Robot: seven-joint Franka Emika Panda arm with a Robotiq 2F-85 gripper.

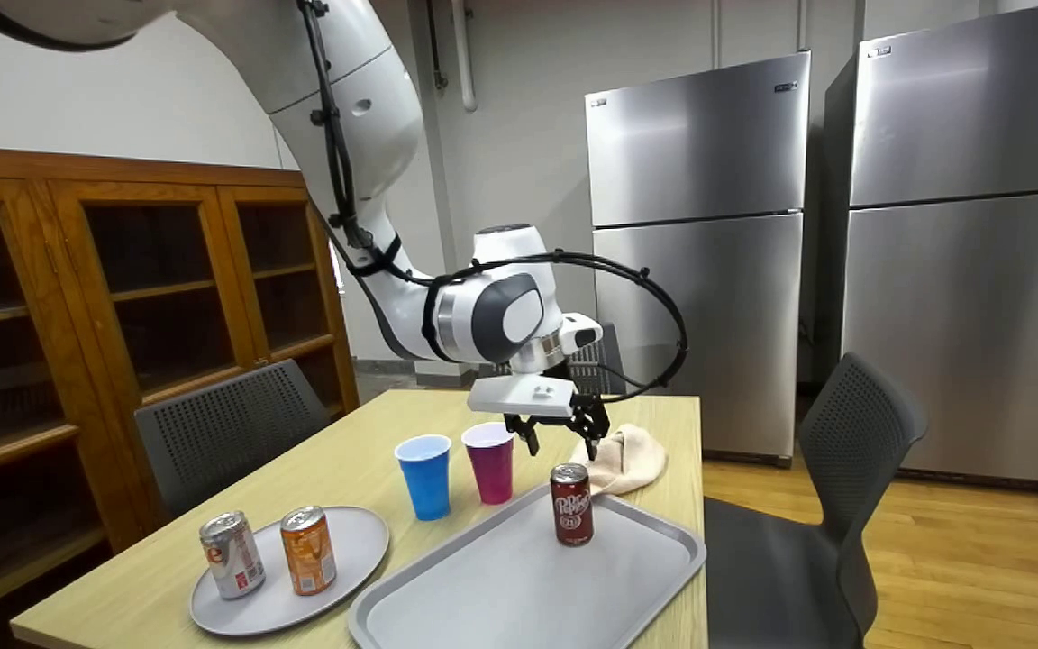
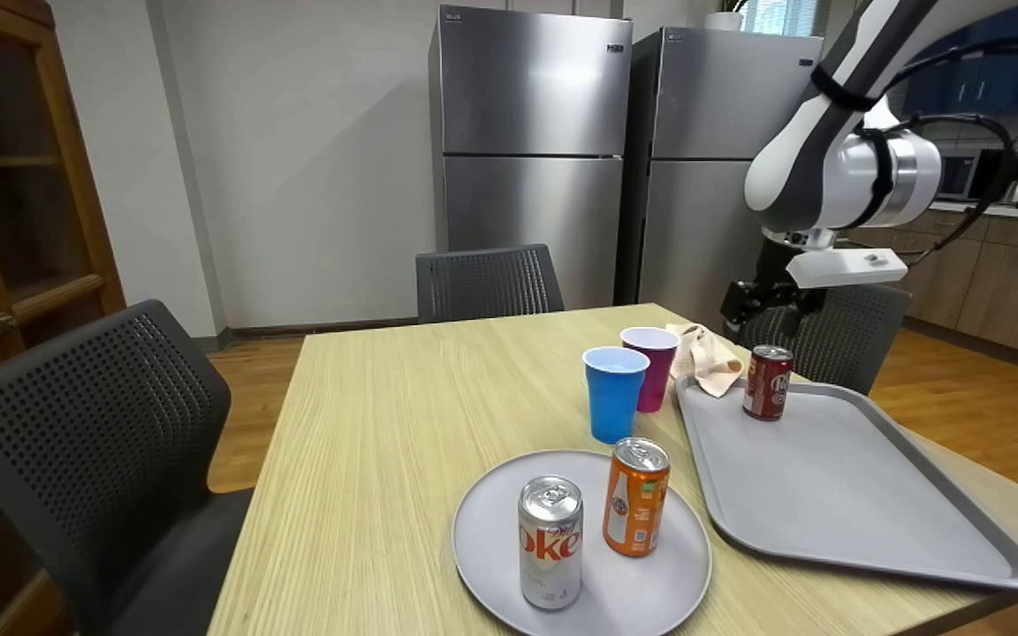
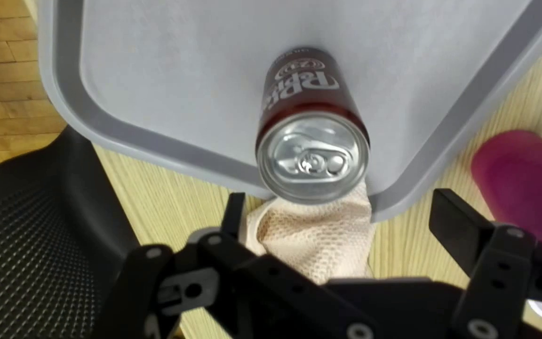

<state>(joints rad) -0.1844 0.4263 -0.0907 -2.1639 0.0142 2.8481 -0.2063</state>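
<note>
1. Your claw (image 1: pixel 562 449) hangs released above the pale wood-grain surface (image 1: pixel 348 451), its fingers spread well apart with nothing gripped between them.
2. Leftmost in an exterior view, you have a round, light-grey plate (image 1: pixel 359 543) carrying an upright silver metal can (image 1: pixel 232 555) with red lettering and, just beside it, an upright orange metal can (image 1: pixel 308 550).
3. Rightward come a tapered blue plastic cup (image 1: pixel 427 478) and, near it, a tapered magenta plastic cup (image 1: pixel 490 464), both upright.
4. Next you reach the rectangular grey tray (image 1: pixel 492 586) with a raised rim. Near its far end stands a dark-red, cylindrical metal Dr Pepper can (image 1: pixel 571 505), upright, near your claw but not touching it.
5. Expect that can, as a judgement, to be stiff, smooth and a little slippery; its lid looks sealed, so reckon on some weight, though how full it is you cannot see. Your best hold would be around mid-body, a finger on each side, squeezing lightly since the thin wall may dent.
6. Just beyond the can, a crumpled cream cloth (image 1: pixel 627 460) overlaps the tray's edge; in the wrist view its folds show between your fingers.
</note>
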